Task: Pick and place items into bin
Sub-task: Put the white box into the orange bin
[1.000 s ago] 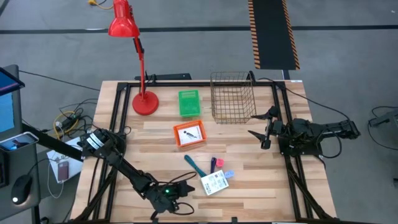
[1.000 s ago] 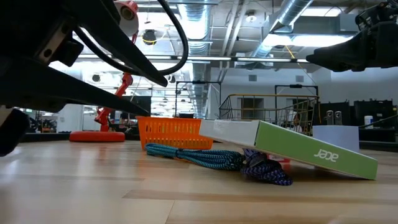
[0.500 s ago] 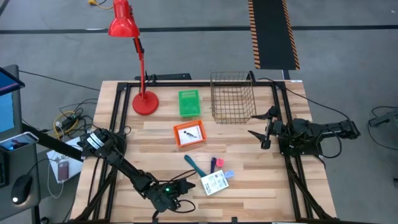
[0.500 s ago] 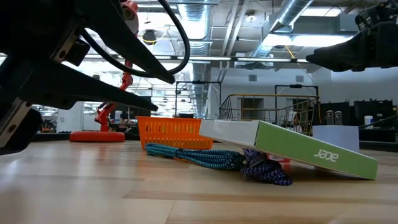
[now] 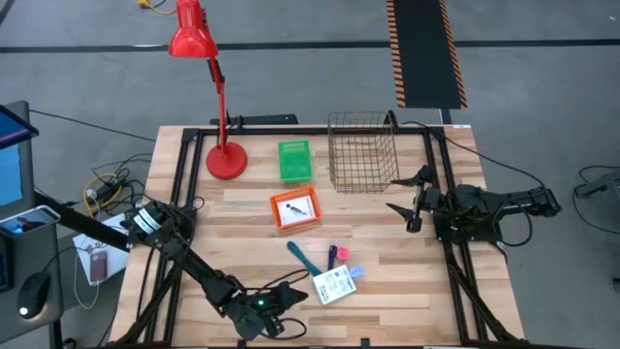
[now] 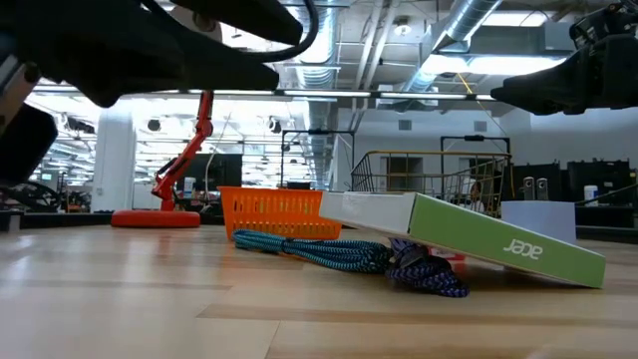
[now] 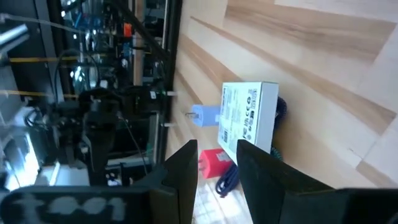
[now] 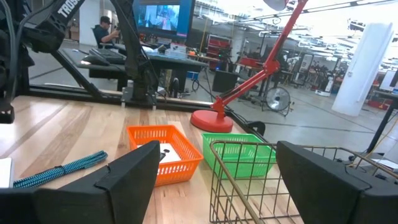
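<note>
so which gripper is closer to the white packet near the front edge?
Left. The left gripper sits just beside the white packet, fingers open toward it. The right gripper waits farther back, by the wire basket.

One camera looks straight down on the whole table (image 5: 387, 281). Another sits low, looking across it. Of the wrist cameras, only the left sits close. All see the white packet (image 5: 334, 286).

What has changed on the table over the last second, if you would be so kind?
Only the left arm moved: the left gripper has pulled slightly back toward the table's near edge, short of the white packet, and has risen in the low view. It grasped nothing. The right gripper waits, open, beside the wire basket; the packet, teal cord and orange tray lie as before.
</note>
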You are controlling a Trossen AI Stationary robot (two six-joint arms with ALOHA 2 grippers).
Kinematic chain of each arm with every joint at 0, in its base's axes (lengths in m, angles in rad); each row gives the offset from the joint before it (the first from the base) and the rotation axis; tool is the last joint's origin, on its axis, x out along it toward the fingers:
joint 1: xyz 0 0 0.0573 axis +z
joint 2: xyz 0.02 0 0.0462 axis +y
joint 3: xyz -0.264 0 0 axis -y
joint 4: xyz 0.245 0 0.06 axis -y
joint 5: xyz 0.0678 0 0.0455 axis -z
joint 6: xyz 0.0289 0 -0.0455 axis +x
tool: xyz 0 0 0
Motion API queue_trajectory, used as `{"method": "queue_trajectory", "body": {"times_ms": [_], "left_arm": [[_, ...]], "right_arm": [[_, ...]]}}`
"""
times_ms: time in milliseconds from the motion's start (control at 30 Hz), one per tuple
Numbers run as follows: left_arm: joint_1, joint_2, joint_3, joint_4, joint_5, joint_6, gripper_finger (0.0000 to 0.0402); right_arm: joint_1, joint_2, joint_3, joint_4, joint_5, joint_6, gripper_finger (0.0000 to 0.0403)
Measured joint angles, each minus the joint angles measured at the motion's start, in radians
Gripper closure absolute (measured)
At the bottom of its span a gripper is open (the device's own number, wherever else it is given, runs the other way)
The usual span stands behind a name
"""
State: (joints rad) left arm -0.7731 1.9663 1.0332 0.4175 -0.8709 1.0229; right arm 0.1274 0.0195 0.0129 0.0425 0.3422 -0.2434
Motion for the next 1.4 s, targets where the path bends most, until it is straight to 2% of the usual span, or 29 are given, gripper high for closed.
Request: {"method": "queue_trajectory", "body": {"times_ms": [100,400,800,867,1033,1333,1400], "left_arm": [[0.0,0.0,0.0,-0.002,0.008,0.032,0.0299],[-0.004,0.0,0.0,-0.022,0.017,-0.02,0.0293],[-0.002,0.0,0.0,-0.07,0.002,-0.042,0.0198],[0.0,0.0,0.0,-0.077,0.028,-0.042,0.019],[0.009,0.0,-0.002,-0.099,0.123,-0.038,0.0185],[0.016,0.004,-0.004,-0.093,0.095,-0.009,0.0184],[0.015,0.022,-0.004,-0.063,0.059,0.018,0.0184]], "right_arm": [[0.0,0.0,0.0,0.0,0.0,0.0,0.0085],[0.0,0.0,0.0,0.0,0.0,0.0,0.0085],[0.0,0.0,0.0,0.0,0.0,0.0,0.0085],[0.0,0.0,0.0,0.0,0.0,0.0,0.0085],[0.0,0.0,0.0,0.0,0.0,0.0,0.0085],[0.0,0.0,0.0,0.0,0.0,0.0,0.0085],[0.0,0.0,0.0,0.0,0.0,0.0,0.0085]]}}
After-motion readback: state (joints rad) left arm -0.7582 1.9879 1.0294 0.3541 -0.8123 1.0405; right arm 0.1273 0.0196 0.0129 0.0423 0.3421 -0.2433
